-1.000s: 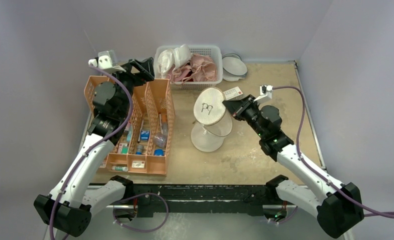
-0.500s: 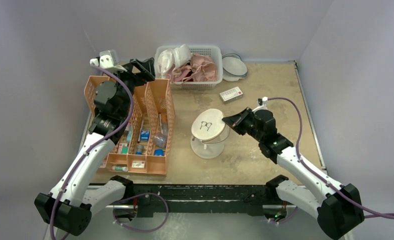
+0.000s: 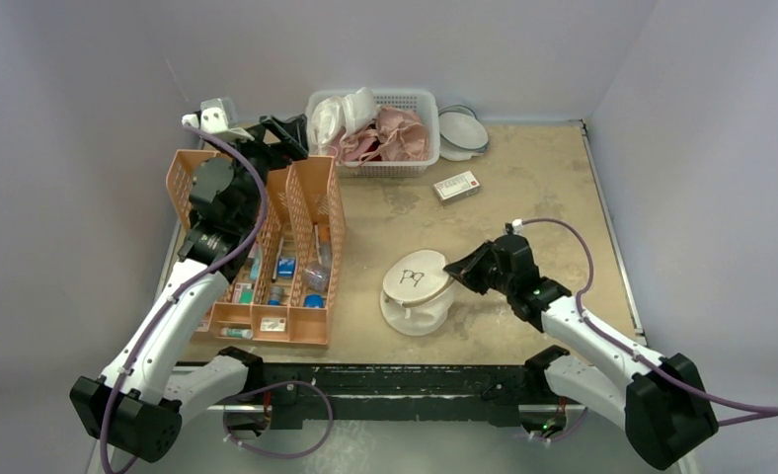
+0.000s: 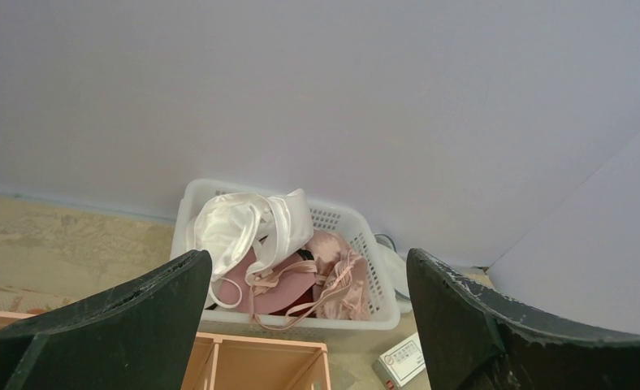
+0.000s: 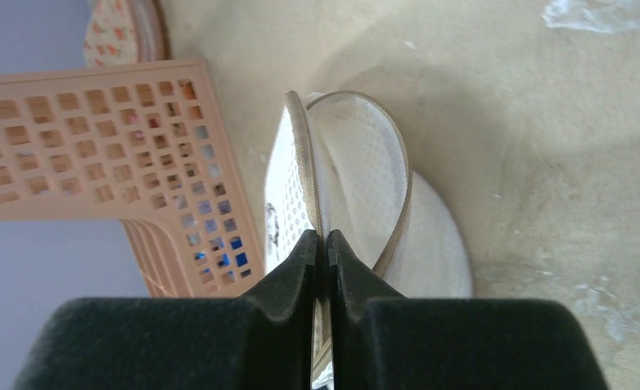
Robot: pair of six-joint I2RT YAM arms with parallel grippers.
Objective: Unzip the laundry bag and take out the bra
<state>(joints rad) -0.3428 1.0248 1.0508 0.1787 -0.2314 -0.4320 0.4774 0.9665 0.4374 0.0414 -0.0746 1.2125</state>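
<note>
The laundry bag (image 3: 417, 301) is a white round mesh case near the table's front middle. Its flat face with the black glasses-like mark (image 3: 412, 277) is on top, hinged up, with the rim gaping on the right. My right gripper (image 3: 451, 270) is shut on the edge of that upper half. In the right wrist view the jaws (image 5: 322, 237) pinch the tan-edged rim, with white mesh (image 5: 357, 175) beyond. The pale pink lacy bra (image 3: 408, 131) lies in the white basket, and also shows in the left wrist view (image 4: 351, 275). My left gripper (image 3: 288, 131) is open and empty above the organiser, facing the basket (image 4: 307, 262).
The white basket (image 3: 405, 166) at the back also holds white fabric and rose-mauve cups (image 4: 272, 280). An orange organiser (image 3: 288, 247) with small items stands on the left. A small box (image 3: 457, 186) and white blue-rimmed dishes (image 3: 462, 130) sit at the back right.
My right gripper has carried the laundry bag from mid-table towards the front edge and lowered it. The raised upper half has come down closer to the lower half. The left arm has barely moved.
</note>
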